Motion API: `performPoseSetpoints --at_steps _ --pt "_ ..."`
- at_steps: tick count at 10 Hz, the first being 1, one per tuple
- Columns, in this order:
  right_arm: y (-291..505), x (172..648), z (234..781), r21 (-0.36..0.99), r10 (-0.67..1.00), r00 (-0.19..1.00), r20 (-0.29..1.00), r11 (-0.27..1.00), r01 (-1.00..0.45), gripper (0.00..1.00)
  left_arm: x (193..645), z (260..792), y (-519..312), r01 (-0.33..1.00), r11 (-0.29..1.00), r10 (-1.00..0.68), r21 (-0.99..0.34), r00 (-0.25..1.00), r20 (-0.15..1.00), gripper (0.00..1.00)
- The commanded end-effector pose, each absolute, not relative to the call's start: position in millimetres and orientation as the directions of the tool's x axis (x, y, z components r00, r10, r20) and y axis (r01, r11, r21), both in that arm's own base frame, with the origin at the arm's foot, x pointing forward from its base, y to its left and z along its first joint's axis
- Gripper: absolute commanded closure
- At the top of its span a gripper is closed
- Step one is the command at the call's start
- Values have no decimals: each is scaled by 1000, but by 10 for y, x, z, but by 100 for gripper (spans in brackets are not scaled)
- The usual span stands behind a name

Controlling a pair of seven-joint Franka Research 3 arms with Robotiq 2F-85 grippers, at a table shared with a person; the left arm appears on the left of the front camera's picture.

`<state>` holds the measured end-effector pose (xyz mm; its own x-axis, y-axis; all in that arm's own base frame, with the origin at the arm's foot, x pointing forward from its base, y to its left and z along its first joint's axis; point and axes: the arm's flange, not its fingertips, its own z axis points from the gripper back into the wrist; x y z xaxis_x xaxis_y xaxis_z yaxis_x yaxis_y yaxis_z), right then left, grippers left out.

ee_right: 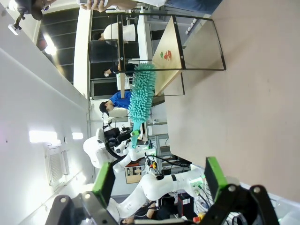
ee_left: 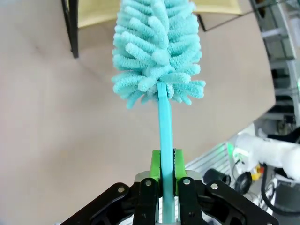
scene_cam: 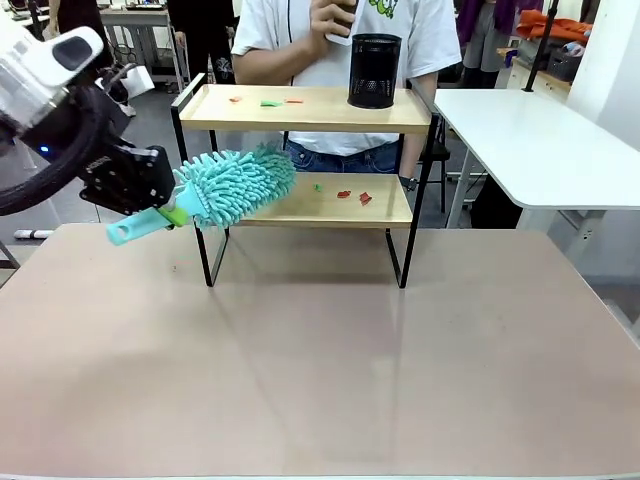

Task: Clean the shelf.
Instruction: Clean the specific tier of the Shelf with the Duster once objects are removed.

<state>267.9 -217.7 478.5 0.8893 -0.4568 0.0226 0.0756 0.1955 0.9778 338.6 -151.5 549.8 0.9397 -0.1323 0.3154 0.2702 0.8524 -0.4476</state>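
The left gripper [ee_left: 162, 171] is closed on the thin handle of a turquoise duster [scene_cam: 235, 185], which is clamped between the green pads. The fluffy head is stretched out ahead of the fingers, in front of the left end of the shelf [scene_cam: 310, 112], at the height of its lower board; contact cannot be told. Small red scraps [scene_cam: 344, 194] are lying on that board, beyond the head. The right gripper [ee_right: 159, 173] is held wide open and empty, with the shelf well ahead of it.
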Motion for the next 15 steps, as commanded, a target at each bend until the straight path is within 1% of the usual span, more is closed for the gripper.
performPoseSetpoints --at_steps 1,4,6,9,12,15 --pt "-2182 2696 4804 980 -454 890 51 192 42 0 3425 5410 -1616 203 892 -65 -403 941 332 88" --pt "-2182 2696 4804 980 -454 890 51 192 42 0 3524 5223 -1856 140 930 16 -340 908 418 88" --pt "-2182 2696 4804 980 -454 890 51 192 42 0 3588 5150 -1978 163 927 -2 -338 904 429 88" --pt "-2182 2696 4804 980 -454 890 51 192 42 0 3620 5041 -2155 152 935 2 -319 900 436 88" --pt "-2182 2696 4804 980 -454 890 51 192 42 0 3636 4955 -2324 192 936 -39 -296 889 456 88" --pt "-2182 2696 4804 980 -454 890 51 192 42 0 3665 4939 -2583 280 911 -112 -302 874 473 88"
